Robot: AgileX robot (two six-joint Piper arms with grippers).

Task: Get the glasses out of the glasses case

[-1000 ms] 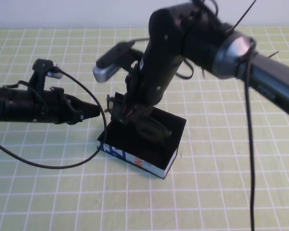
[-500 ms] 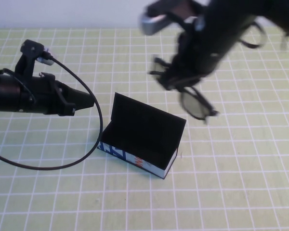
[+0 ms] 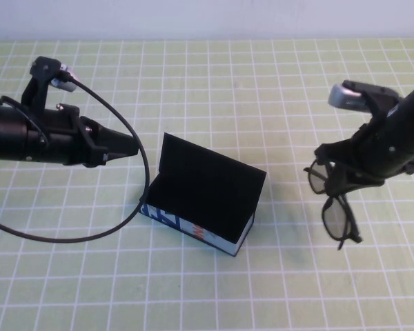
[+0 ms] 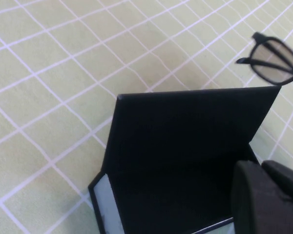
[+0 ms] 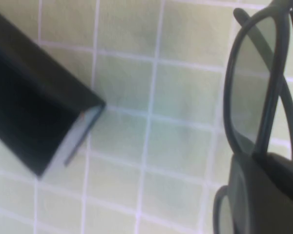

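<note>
Above the green gridded mat [image 3: 214, 289], the right gripper [image 3: 345, 169] pinches the black thick-framed plastic glasses [image 3: 334, 207] by the frame, lenses hanging below its fingers, off the surface. Well to that gripper's left sits the rectangular black glasses case [image 3: 203, 200], lid raised, sides printed white and blue. Just left of the case hovers the left gripper [image 3: 127, 146], fingers pressed together.
</note>
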